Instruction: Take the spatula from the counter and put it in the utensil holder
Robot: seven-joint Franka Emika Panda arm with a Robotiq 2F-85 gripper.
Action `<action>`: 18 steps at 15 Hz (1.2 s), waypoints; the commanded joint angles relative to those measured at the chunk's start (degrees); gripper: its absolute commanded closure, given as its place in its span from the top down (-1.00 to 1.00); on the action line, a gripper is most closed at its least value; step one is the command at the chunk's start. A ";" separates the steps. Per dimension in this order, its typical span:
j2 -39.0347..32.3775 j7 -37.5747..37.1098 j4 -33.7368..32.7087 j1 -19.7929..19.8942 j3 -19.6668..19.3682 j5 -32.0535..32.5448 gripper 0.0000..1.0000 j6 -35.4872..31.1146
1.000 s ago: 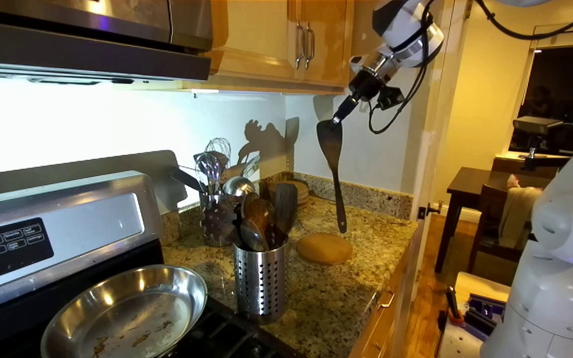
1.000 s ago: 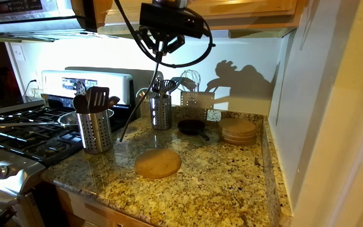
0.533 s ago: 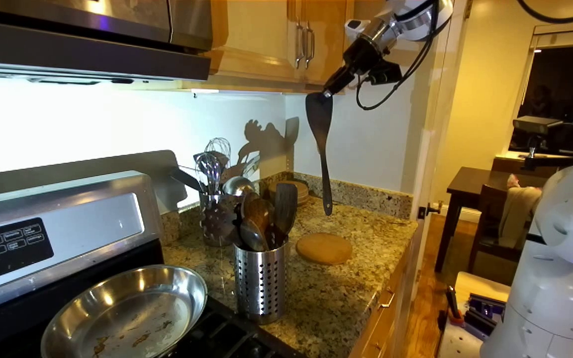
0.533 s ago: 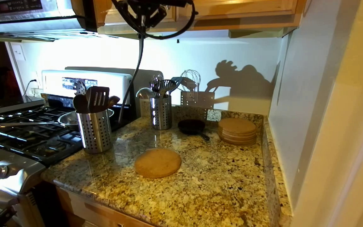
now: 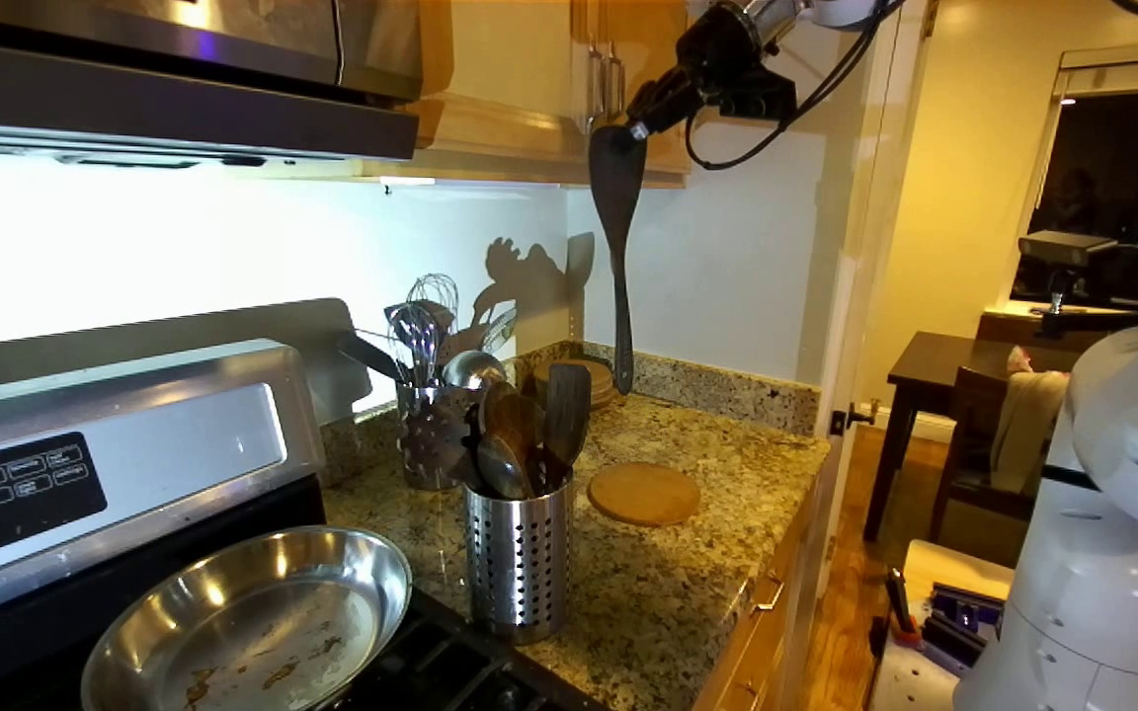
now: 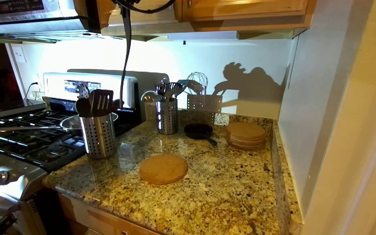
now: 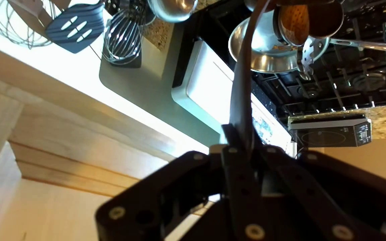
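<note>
The gripper (image 5: pixel 638 130) has its jaws clamped on the head of the spatula (image 5: pixel 614 212), which hangs in the air with its handle pointing down. On the counter (image 6: pixel 214 192), the near utensil holder (image 5: pixel 520 563), packed with utensils (image 5: pixel 515 415), stands right of the frying pan (image 5: pixel 268 597) in an exterior view. In both exterior views, a round board (image 6: pixel 163 168) lies to its right.

White rounded arm (image 5: pixel 1073 583), looping black cable (image 6: pixel 150 11), black claw (image 5: pixel 637 130), pale screws (image 7: pixel 255 231)
</note>
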State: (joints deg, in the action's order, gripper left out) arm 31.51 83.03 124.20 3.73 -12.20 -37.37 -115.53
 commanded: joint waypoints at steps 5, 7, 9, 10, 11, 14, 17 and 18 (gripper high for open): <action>7.16 8.26 2.13 -4.99 0.50 -0.76 -0.95 -3.25; 8.47 10.29 2.27 -6.23 0.07 -2.30 -0.96 -4.40; 9.82 12.18 2.28 -7.23 -0.17 -3.19 -0.96 -4.78; 10.56 13.13 2.45 -7.65 -0.23 -3.68 -0.96 -5.12; 11.24 14.29 2.60 -8.31 -0.56 -4.45 -0.96 -4.84; 12.45 17.03 2.89 -9.77 -1.16 -7.58 -0.96 -4.17; 12.09 18.42 3.25 -10.72 -1.51 -11.43 -0.96 -2.81; 11.86 18.80 3.49 -10.76 -1.56 -12.76 -0.96 -2.27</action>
State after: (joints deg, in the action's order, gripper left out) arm 42.18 99.14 125.59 -4.97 -12.26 -46.20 -118.06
